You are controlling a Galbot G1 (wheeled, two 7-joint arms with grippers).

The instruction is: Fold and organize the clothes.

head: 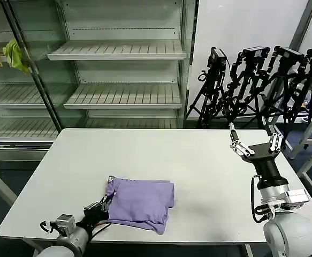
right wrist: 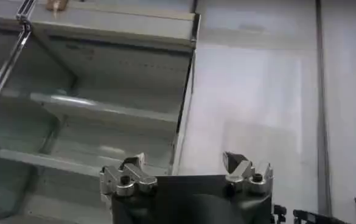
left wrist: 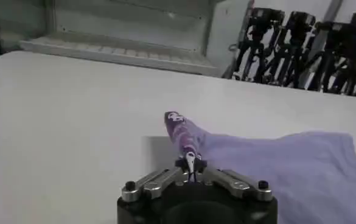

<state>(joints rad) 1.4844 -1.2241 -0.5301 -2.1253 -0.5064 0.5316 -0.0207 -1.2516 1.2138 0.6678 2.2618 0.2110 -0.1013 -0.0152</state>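
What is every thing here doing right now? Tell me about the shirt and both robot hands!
lavender T-shirt: folded into a bundle, lying on the white table, one corner pinched and lifted.
left gripper: shut on the shirt's corner, low at the table's near edge.
right gripper: open, empty, raised above the table's right side.
yellow-green cloth: hanging on the shelf rack.

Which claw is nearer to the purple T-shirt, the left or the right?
The left. The left claw is shut on the corner of the T-shirt at the near table edge. The right claw is open, raised above the table's right side, away from it.
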